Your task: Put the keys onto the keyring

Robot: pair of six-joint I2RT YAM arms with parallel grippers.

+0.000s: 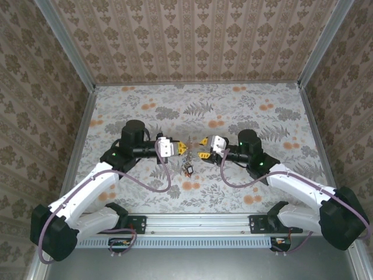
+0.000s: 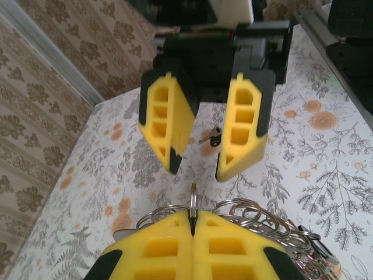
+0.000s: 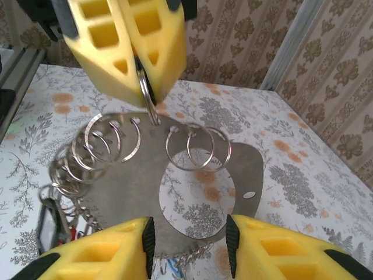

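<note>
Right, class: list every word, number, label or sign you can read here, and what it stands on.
None readable.
The yellow fingers, the grey plate and the split rings bear no lettering; the keys are too blurred to tell.

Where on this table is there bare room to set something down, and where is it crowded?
Free: the far strip of table below the back wall, and the patches outside the left arm and right arm. Crowded: the centre, where left claw and right claw meet at the keyring and keys.
</note>
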